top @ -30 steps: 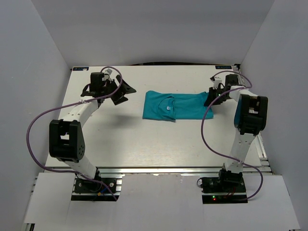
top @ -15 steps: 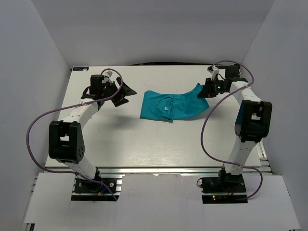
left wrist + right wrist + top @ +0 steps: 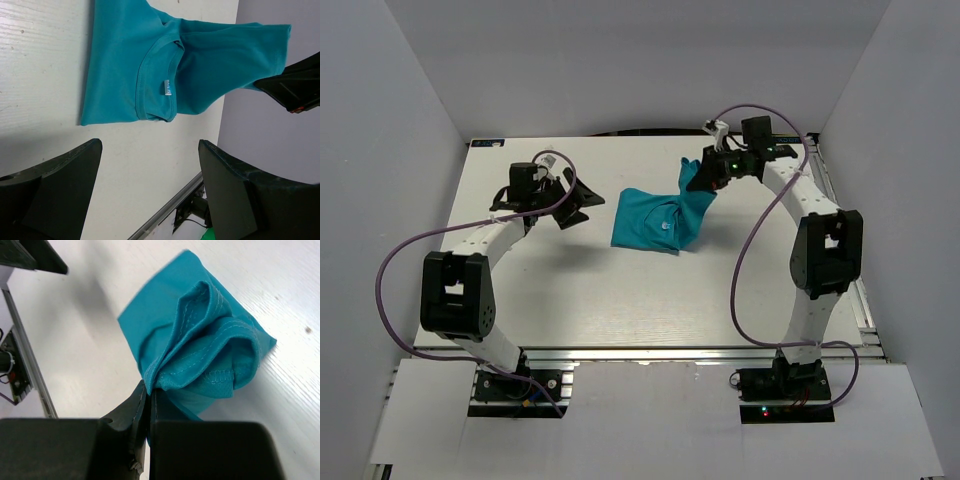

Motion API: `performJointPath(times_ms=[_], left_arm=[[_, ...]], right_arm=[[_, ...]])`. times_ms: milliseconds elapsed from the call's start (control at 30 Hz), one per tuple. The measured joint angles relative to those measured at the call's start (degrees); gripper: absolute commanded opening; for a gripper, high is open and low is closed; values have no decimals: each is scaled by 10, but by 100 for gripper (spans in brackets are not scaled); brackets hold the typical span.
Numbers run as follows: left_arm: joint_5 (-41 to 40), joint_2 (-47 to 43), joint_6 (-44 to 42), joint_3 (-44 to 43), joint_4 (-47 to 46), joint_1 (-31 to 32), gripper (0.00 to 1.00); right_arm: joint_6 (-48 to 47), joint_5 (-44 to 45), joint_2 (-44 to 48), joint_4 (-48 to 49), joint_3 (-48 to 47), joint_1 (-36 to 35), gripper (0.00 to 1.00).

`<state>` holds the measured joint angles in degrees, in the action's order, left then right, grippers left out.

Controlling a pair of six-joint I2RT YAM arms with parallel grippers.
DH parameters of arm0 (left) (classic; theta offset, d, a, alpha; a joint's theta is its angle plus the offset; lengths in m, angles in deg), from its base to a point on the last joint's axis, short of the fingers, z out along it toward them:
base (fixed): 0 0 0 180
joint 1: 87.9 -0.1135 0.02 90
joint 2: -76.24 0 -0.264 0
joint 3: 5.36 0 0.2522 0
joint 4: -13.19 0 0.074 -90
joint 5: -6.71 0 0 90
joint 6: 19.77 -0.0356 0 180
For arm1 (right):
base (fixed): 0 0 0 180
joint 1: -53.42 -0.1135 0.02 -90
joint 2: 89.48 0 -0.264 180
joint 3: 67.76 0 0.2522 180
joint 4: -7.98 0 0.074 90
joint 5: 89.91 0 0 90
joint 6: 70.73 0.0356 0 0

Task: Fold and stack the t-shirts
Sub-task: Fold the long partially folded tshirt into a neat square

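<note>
The right claw (image 3: 704,178) is pinched tight on one end of the teal t-shirt (image 3: 648,220), holding that end raised. The rest lies on the desk (image 3: 620,290), towards its far middle. The left claw (image 3: 574,201) hangs spread wide and empty, just left of the shirt.

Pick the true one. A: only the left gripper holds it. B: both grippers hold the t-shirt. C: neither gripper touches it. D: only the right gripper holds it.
D: the right gripper has its fingers pinched shut on a bunched edge of the t-shirt; the left gripper stands open and empty beside it.
</note>
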<state>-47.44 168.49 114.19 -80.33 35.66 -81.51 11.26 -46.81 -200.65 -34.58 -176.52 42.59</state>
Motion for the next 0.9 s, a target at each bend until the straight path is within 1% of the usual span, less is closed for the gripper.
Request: performJointPath(times_ms=[267,433,733,900], left_arm=[[2,0,-3,15,-6,10,89],[2,14,-5,15,-13,20,89],[2,75,-10,10,-14,45,89],[1,77,-12,7,-14,50,89]], right_arm=[[40,-6,-33,13,-68,-42,0],[58,-7,-54,19,-73,-65,0],[68,1,-91,32,-83,-102,0],[81,6,-103,40,-89,-119,0]])
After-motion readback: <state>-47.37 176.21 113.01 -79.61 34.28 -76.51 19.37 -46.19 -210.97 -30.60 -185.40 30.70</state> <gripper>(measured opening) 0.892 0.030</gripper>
